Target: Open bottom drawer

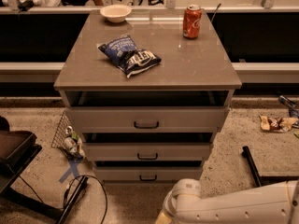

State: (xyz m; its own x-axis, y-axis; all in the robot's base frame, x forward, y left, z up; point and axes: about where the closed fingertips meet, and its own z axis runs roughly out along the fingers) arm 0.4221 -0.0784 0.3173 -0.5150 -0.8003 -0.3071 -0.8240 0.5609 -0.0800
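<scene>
The grey cabinet (147, 76) has three drawers. The bottom drawer (117, 174) is the lowest one, with a low grey front and a small black bar handle (148, 178). A narrow dark gap shows above its front. My white arm (233, 204) comes in from the lower right, below and in front of the drawer. My gripper (161, 217) is at the bottom edge of the camera view, mostly cut off, below the bottom drawer's handle and apart from it.
The middle drawer (147, 151) and top drawer (146, 119) sit above. A chip bag (129, 55), a red can (192, 21) and a bowl (116, 12) stand on the cabinet top. A wire basket (67, 136) and cables (77, 195) lie on the floor at left, with a black bar (251, 164) at right.
</scene>
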